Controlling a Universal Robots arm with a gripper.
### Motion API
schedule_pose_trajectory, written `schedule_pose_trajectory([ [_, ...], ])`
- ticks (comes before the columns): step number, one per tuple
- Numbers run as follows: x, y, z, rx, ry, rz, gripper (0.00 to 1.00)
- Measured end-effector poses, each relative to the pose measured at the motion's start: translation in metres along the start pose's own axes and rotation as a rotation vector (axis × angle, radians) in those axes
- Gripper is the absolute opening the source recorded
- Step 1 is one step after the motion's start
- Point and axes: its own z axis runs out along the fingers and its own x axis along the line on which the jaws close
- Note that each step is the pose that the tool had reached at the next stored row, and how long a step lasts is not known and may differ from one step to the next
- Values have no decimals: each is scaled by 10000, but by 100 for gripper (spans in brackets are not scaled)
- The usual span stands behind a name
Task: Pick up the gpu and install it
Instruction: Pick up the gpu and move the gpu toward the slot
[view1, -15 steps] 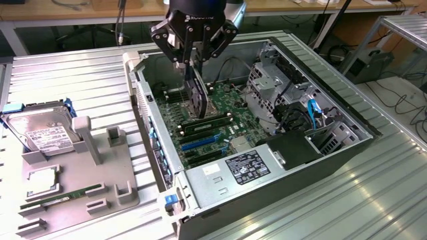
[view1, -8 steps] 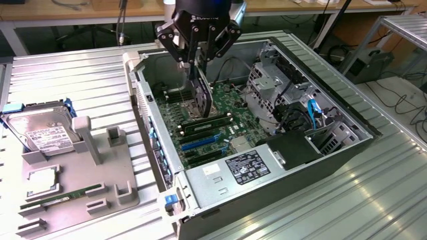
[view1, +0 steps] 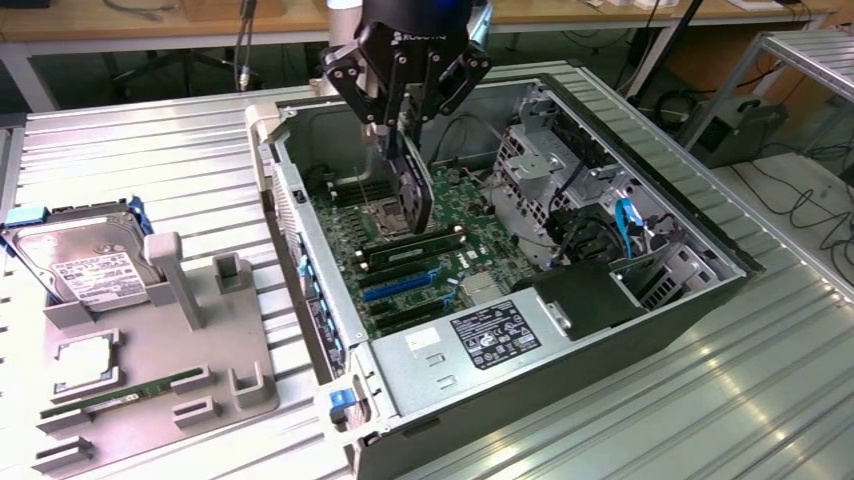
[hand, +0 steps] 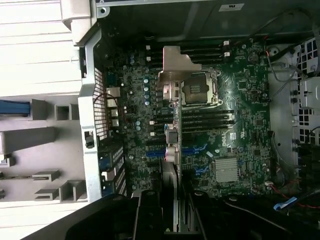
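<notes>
Ribbed metal table (view1: 747, 400), desk (view1: 160, 28) behind; gpu (view1: 414, 200) in claw (view1: 398, 125)

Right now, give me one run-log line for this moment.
gripper: shut on gpu | gpu: hanging edge-down over motherboard, inside open case | seated: not yet
</notes>
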Motion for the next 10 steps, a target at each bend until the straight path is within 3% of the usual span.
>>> schedule_pose_trajectory([
  [10,-136,29,34,2,0,0,26],
])
